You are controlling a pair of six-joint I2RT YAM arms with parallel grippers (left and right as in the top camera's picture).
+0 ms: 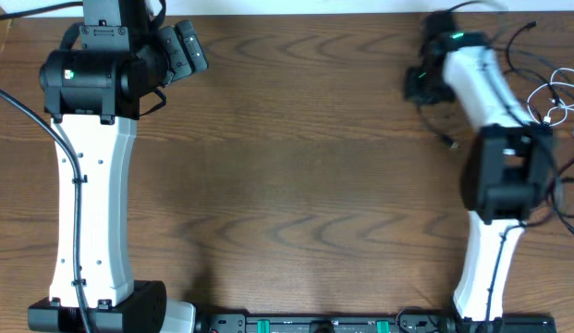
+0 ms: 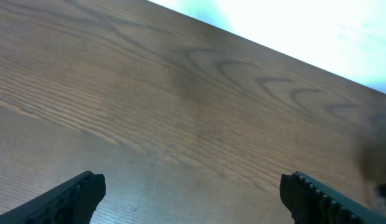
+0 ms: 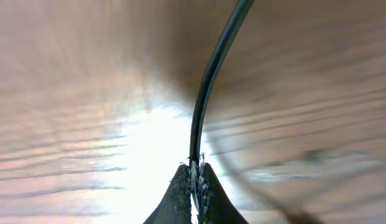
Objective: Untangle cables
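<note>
Right gripper: jaws together, clamped on a black cable rising from the tips.
Cables: tangled at the right edge of the table.
Left gripper: jaws wide apart.

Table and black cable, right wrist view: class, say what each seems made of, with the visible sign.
The table: wood or wood-look laminate, brown, slight sheen; grain lines and a bright glare show. The black cable: probably a plastic or rubber sheath, smooth, slightly glossy; it curves without kinks.
</note>
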